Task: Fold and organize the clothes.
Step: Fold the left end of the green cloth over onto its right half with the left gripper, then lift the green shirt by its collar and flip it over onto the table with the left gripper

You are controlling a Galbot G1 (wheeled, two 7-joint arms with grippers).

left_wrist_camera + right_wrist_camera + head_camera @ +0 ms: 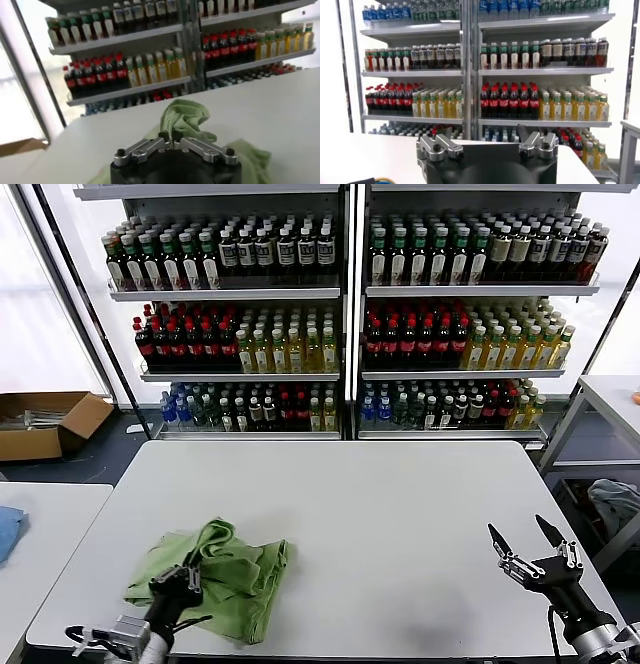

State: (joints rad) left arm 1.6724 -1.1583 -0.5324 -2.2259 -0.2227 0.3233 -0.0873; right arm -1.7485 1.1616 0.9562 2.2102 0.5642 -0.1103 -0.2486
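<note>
The light green polo shirt [215, 574] lies crumpled on the white table [380, 514] at the front left; its collar, buttons and logo are hidden. My left gripper [190, 569] is shut on a fold of the shirt. In the left wrist view the shut fingertips [170, 137] pinch green fabric [186, 117] that rises in a bunch beyond them. My right gripper [527, 542] is open and empty above the table's front right corner; in the right wrist view its fingers [445, 134] stand wide apart.
Shelves of bottles [345, 314] stand behind the table. A cardboard box [45, 422] lies on the floor at the left. A second table with a blue cloth [8, 529] is at the far left. Another table [610, 399] with a grey cloth [615, 504] below it stands at the right.
</note>
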